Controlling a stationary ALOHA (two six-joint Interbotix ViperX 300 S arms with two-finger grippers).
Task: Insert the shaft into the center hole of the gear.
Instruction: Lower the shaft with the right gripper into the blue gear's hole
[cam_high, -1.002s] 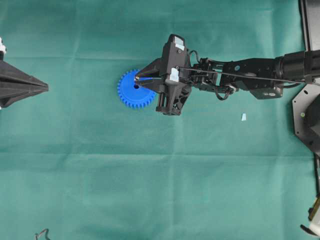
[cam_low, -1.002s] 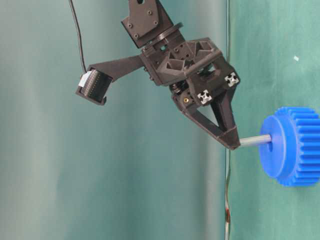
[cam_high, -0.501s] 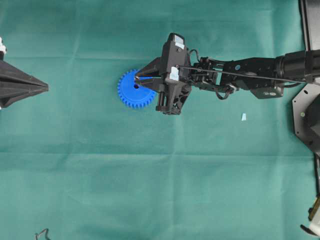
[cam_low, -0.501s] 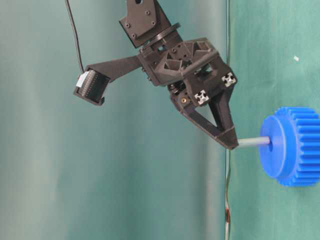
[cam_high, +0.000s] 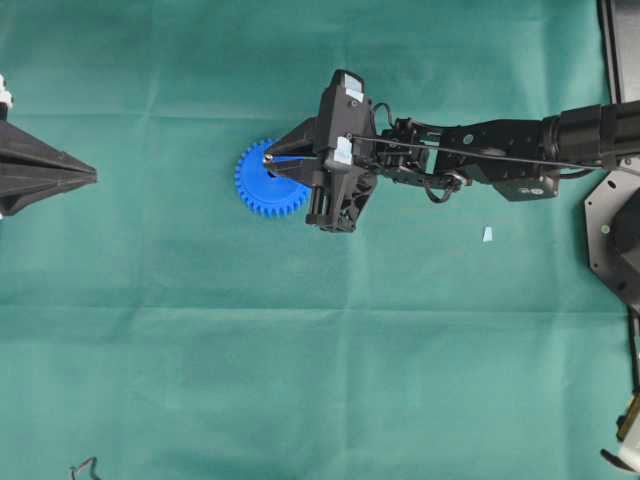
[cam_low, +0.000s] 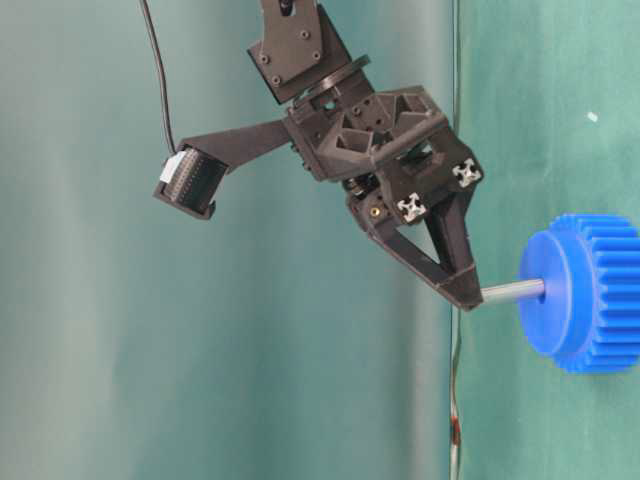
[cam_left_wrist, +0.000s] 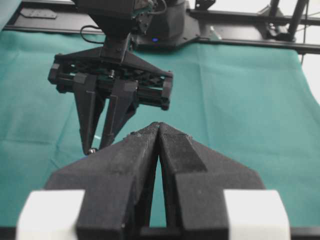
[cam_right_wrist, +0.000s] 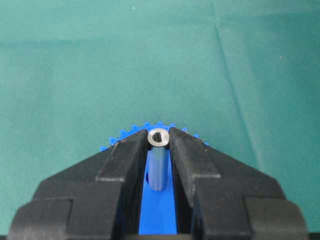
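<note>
The blue gear lies flat on the green cloth. My right gripper hangs over its hub, shut on the top of the shaft, a short silvery pin. In the right wrist view the shaft stands between the fingertips, its ringed top end up. Its lower end rests on the middle of the gear, beside the center hole. In the table-level view the pin meets the hub of the gear near its center. My left gripper rests far to the left, shut and empty.
A small pale blue scrap lies on the cloth just below the right arm in the overhead view. Black frame parts stand along the right edge. A bit of wire lies at the lower left corner.
The right gripper has shifted slightly left over the gear with the shaft still held. The pin's lower end stays at the hub. The left arm has not moved.
</note>
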